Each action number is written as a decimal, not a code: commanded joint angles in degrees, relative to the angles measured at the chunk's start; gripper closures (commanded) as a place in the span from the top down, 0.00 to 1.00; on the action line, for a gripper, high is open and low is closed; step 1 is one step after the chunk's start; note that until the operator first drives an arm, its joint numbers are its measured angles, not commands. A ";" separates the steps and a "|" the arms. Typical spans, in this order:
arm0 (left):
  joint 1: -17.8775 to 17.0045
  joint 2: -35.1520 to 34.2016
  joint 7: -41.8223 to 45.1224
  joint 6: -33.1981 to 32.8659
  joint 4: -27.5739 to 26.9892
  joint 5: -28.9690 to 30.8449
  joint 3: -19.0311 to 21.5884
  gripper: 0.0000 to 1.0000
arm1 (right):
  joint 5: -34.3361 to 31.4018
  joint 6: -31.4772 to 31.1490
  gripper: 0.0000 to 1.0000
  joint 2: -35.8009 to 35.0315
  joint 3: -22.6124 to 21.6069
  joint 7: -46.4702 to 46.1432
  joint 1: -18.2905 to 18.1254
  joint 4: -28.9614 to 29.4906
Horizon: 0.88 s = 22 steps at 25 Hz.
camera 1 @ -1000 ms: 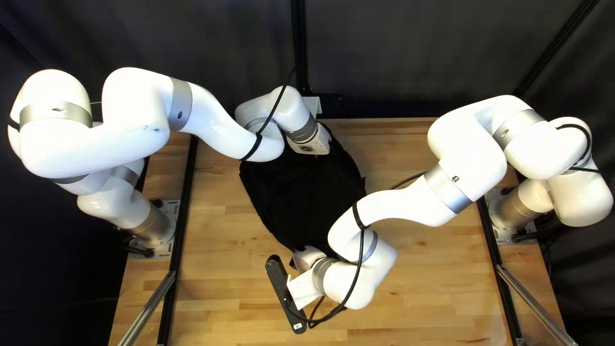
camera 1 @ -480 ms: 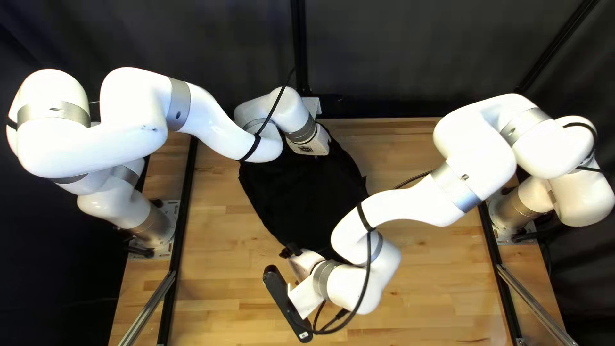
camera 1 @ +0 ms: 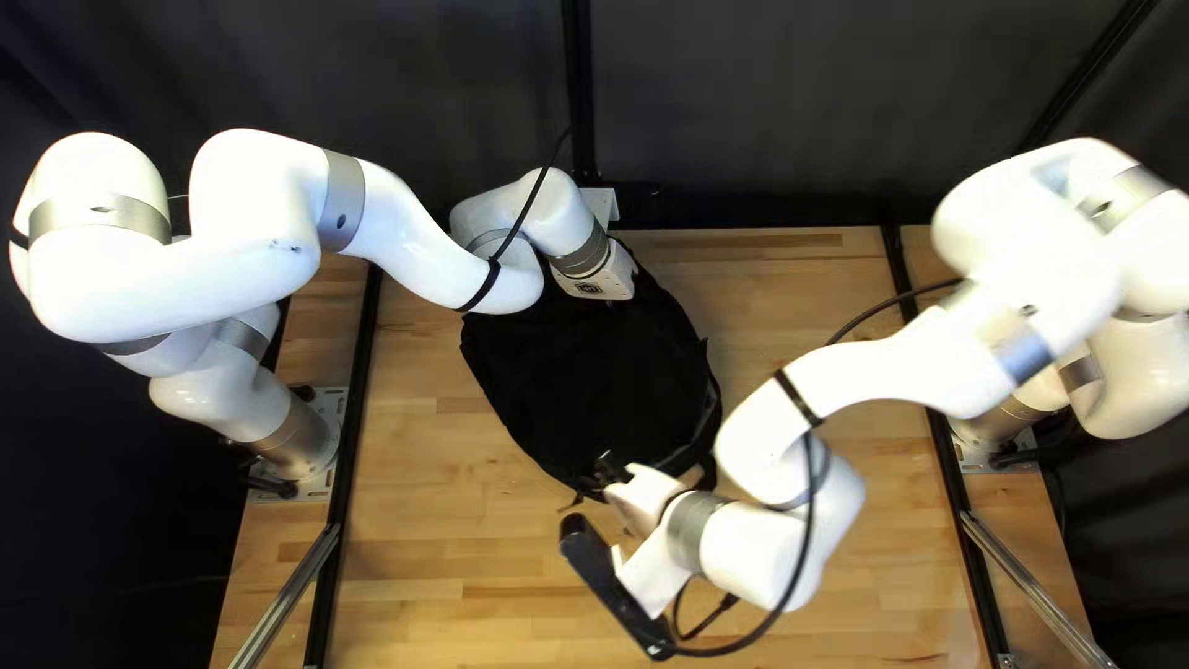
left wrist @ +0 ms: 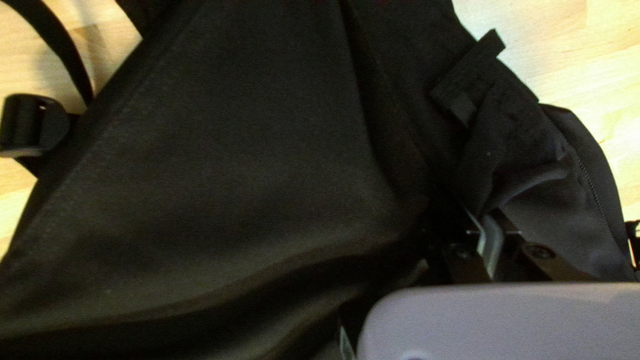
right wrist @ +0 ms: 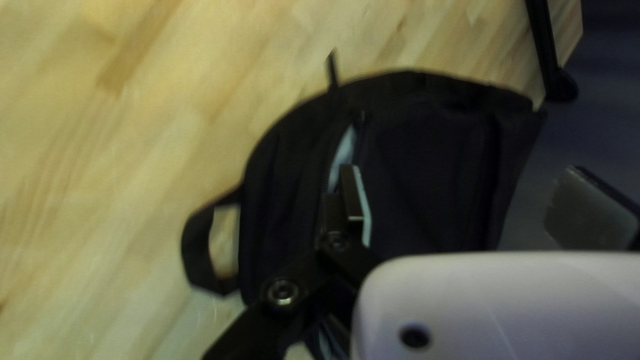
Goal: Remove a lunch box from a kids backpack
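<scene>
A black backpack (camera 1: pixel 582 384) lies on the table; its zipper slit (right wrist: pixel 343 150) shows something pale inside. No lunch box is visible. At the backpack's far end, my left gripper (camera 1: pixel 598 275) hides its fingers from above. Up close, my left gripper (left wrist: pixel 492 243) has both fingers pinching bunched black cloth of the backpack (left wrist: pixel 267 133). My right gripper (camera 1: pixel 605 468) is over the backpack's near edge. Seen from its wrist, my right gripper (right wrist: pixel 347 207) has its fingers apart, one above the backpack (right wrist: pixel 433 173), beside the slit, holding nothing that I can make out.
The wooden table (camera 1: pixel 434 558) surrounds the backpack. A carry loop (right wrist: pixel 197 253) sticks out from the backpack's end. A strap buckle (left wrist: pixel 33 127) rests on the wood beside it. My right arm and its cable reach over the table right of the backpack.
My right arm has swung toward the right of the top left view, uncovering the backpack's near right side. The left arm has barely shifted.
</scene>
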State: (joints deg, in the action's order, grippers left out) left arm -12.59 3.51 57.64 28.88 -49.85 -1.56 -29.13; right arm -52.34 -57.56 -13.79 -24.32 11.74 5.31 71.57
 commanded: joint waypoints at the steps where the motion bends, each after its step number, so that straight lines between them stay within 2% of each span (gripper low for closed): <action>1: -0.32 -1.62 0.69 1.67 -0.44 1.53 0.13 0.00 | 2.97 -2.64 1.00 5.60 -0.61 0.62 -0.05 -6.05; 2: -0.24 -1.81 0.21 1.56 -0.21 1.39 0.08 0.00 | 3.43 -2.85 1.00 6.60 -0.65 0.72 -0.10 -7.25; 4: -0.16 -2.15 0.16 1.24 0.35 1.75 -0.03 0.15 | 4.20 -2.70 1.00 8.41 -0.56 0.58 -0.40 -9.45; 5: -0.22 -2.24 0.67 1.18 0.40 2.37 -0.03 0.40 | 4.80 -2.36 1.00 9.82 -0.31 0.16 -0.75 -11.16; 6: -0.27 -2.26 0.98 1.27 0.31 2.72 -0.01 0.93 | 5.07 -2.27 1.00 10.33 -0.15 -0.21 -0.92 -11.78; 7: -0.39 -2.44 1.76 1.82 -0.09 3.66 0.07 1.00 | 5.35 -1.94 1.00 10.93 0.13 -0.97 -1.26 -12.62; 12: -0.67 -3.49 3.46 5.33 -2.01 6.94 0.40 1.00 | 6.50 -1.21 1.00 12.67 1.27 -6.39 -2.62 -15.01; 16: -1.05 -5.80 5.98 8.77 -2.76 10.51 1.29 1.00 | 8.78 0.79 1.00 18.07 3.04 -12.40 -3.84 -19.74; 22: -2.12 -11.44 11.80 15.41 -2.40 16.41 4.81 1.00 | 10.53 2.53 1.00 19.50 5.36 -17.89 -5.32 -22.87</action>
State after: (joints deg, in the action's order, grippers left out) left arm -14.13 -5.37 66.95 41.42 -52.54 12.57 -26.13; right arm -42.33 -55.50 5.94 -19.85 -4.35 0.66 49.46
